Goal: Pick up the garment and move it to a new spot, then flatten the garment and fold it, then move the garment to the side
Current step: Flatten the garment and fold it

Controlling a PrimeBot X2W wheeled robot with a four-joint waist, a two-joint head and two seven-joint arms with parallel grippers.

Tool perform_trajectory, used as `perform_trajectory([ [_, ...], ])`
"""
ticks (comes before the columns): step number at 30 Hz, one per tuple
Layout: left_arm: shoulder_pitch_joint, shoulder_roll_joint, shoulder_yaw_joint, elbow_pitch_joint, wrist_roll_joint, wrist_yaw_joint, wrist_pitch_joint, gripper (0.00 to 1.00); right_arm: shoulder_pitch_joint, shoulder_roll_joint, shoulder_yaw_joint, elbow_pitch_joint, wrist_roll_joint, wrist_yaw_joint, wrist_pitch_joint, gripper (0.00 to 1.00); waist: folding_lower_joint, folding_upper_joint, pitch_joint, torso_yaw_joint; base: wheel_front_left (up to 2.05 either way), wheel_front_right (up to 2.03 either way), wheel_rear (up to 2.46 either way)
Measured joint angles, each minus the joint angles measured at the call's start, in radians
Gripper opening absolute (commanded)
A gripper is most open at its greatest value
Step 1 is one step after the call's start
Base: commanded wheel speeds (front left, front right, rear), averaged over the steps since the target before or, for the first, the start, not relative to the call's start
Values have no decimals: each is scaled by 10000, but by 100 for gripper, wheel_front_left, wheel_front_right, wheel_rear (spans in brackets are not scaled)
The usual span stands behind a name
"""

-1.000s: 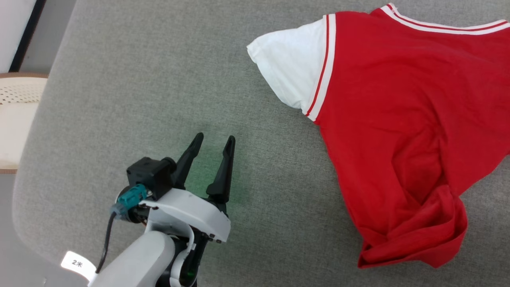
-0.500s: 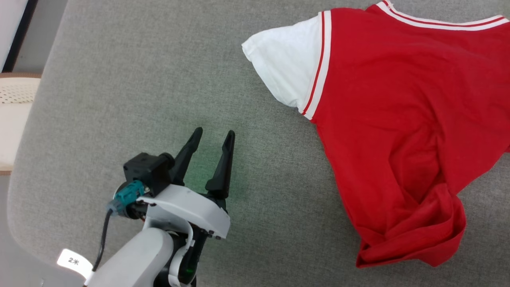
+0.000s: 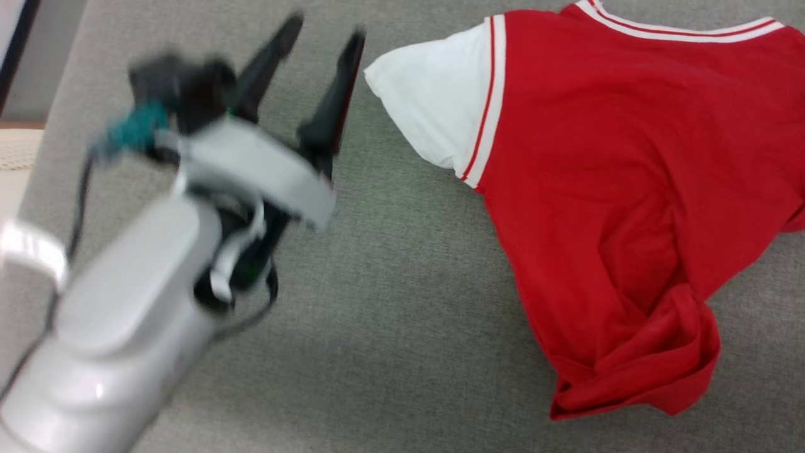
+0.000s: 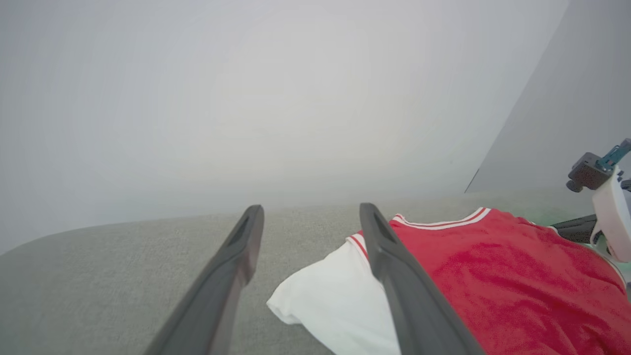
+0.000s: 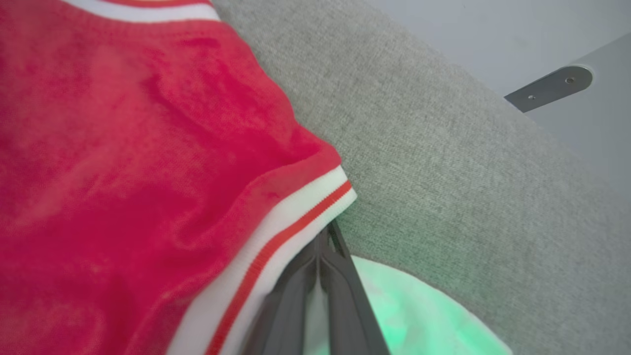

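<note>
The garment, red with striped trim, lies spread and rumpled on the grey cushion, its hem bunched at the lower right. Its white sleeve points left. My left gripper is raised and blurred, open and holding nothing, its fingertips just left of that sleeve. In the left wrist view the open left gripper frames the sleeve and the garment. My right gripper is shut, its tips tucked under the striped trim of the garment. It also appears as the right gripper at the garment's far edge.
The grey fabric cushion carries everything and has rounded edges on the left. A pale perforated seat sits beyond its left edge. A grey metal bracket is on the wall past the cushion.
My left arm has swung up and forward, from low on the cushion to beside the white sleeve, staying open. The head camera has shifted a little.
</note>
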Motion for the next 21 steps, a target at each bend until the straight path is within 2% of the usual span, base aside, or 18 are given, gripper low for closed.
perform_trajectory([
  [4,-1855,-407,-123,1766,-736,-1630,926,100,-260,173,219,46,56,0,-25,0,0,0,84,-179,0,0,0],
  [6,-2777,-550,-491,2878,-675,-2382,1417,100,-432,261,297,77,79,0,-35,0,0,0,155,-279,0,0,0],
  [8,-3593,-780,-1011,4025,-516,-2832,1994,100,-591,364,414,86,104,0,-84,0,0,0,237,-380,0,0,0],
  [12,-4591,-1319,-2080,5948,-798,-3127,3315,100,-965,577,663,54,176,-2,-100,0,-1,0,432,-610,0,0,0],
  [14,-4969,-1402,-2656,6353,-1160,-3127,3858,100,-1202,663,826,23,199,-12,-98,0,0,0,557,-722,0,0,0],
  [21,-5965,-1358,-4286,7156,-2176,-3141,4288,100,-1995,966,1417,-163,401,-19,-125,0,0,0,1049,-1156,0,0,0],
])
